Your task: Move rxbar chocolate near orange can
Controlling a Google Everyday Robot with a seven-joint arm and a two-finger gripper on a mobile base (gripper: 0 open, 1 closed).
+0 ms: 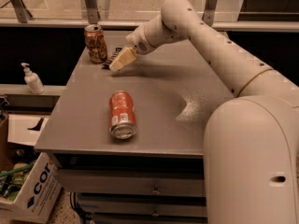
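The orange can [96, 43] stands upright at the back left of the grey table [154, 92]; it has brownish-orange and cream artwork and a silvery top. The rxbar chocolate [110, 59], a flat black wrapper, lies just right of the can, and only its left end shows from behind the gripper. My gripper [120, 60] reaches in from the right, low over the table and right at the bar, a short way right of the can.
A redder-orange can [122, 114] with a white label panel lies on its side in the middle front of the table. A white pump bottle [32, 80] stands on a ledge to the left. A cardboard box [28, 190] sits on the floor at lower left.
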